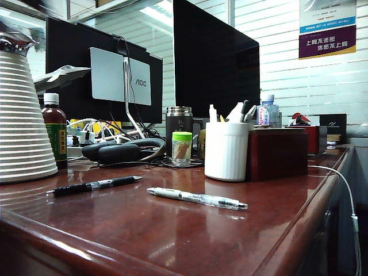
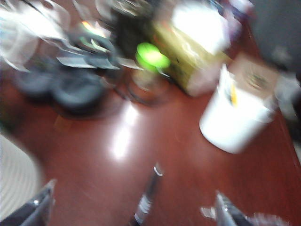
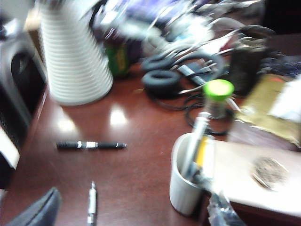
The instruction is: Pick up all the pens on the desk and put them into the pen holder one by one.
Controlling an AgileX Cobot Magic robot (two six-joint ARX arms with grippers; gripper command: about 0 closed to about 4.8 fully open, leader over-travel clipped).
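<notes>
Two pens lie on the reddish-brown desk: a black pen to the left and a whitish-silver pen nearer the front. Behind them stands the white ribbed pen holder, with several items in it. Only the tip of my left gripper shows in the exterior view, at the top-left edge. In the blurred left wrist view, my left gripper hangs open above the desk, the black pen lying between its spread fingers, the pen holder beyond. My right gripper is open too, above the silver pen, close beside the pen holder; the black pen lies farther off.
A tall white ribbed cone stands at the left with a brown bottle. Black headphones, a green-capped jar and a steel-rimmed mug sit behind the pens. A dark red box adjoins the holder. The desk's rounded edge runs along the right.
</notes>
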